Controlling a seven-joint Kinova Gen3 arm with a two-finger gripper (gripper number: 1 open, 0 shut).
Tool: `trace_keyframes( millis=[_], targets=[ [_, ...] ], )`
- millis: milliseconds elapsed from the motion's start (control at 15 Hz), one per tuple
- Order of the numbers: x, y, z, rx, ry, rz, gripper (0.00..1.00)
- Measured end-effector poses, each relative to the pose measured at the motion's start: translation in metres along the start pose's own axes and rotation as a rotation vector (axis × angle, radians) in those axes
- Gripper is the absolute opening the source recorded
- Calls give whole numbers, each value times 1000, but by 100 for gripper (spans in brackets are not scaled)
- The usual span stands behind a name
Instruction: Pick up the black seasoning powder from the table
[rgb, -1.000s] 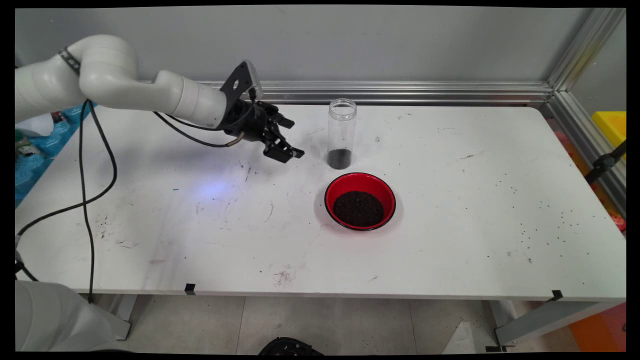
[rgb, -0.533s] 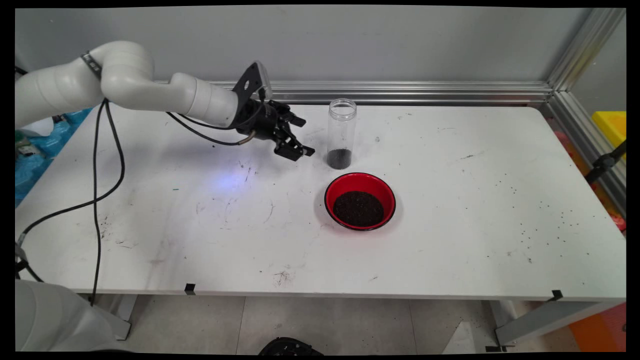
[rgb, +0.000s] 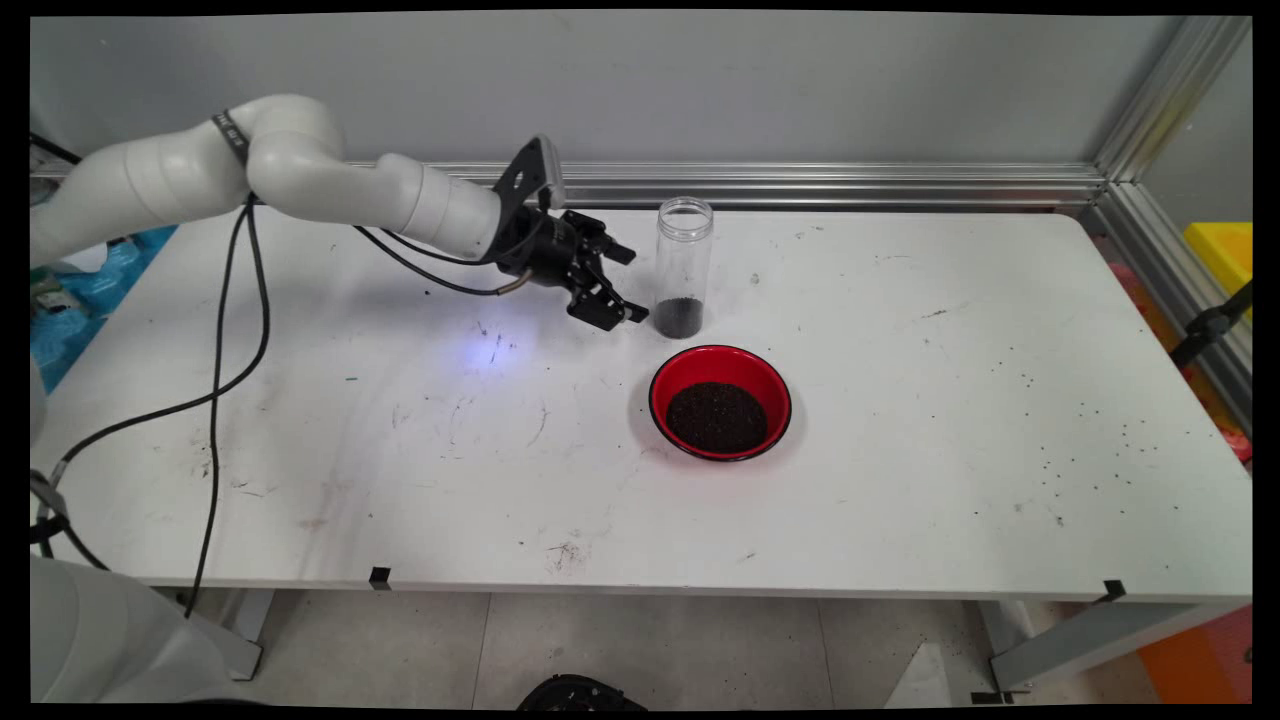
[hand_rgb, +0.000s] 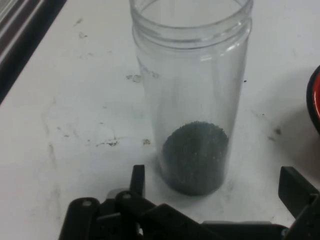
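Note:
A tall clear plastic jar (rgb: 684, 265) stands upright and lidless on the white table (rgb: 900, 400), with a shallow layer of dark grains at its bottom. My black gripper (rgb: 628, 285) is open just left of the jar, low and tilted toward it, not touching. In the hand view the jar (hand_rgb: 192, 95) fills the middle, standing just beyond the gap between my two spread fingers (hand_rgb: 137, 181), and the gripper (hand_rgb: 215, 187) holds nothing. In front of the jar sits a red bowl (rgb: 720, 402) holding a mound of the same dark grains; its rim (hand_rgb: 315, 100) shows at the right edge.
An aluminium rail (rgb: 850, 185) runs along the table's far edge and down the right side. Loose dark grains (rgb: 1080, 450) are scattered over the right part of the table. Black cables (rgb: 215, 360) hang from the arm over the left side.
The arm has swung right, carrying the open gripper from mid-table up close to the jar's left side. Jar and bowl have not moved.

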Motion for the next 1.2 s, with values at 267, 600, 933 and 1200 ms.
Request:
trace_keyframes(
  millis=[267, 600, 933, 1200],
  targets=[
    [-3, -5, 11, -14, 2, -4, 100],
    [-9, -11, 26, -19, 7, -36, 100],
    [-13, -13, 38, -34, 12, -52, 100],
    [-14, -14, 50, -50, 19, -63, 100]
  ],
)
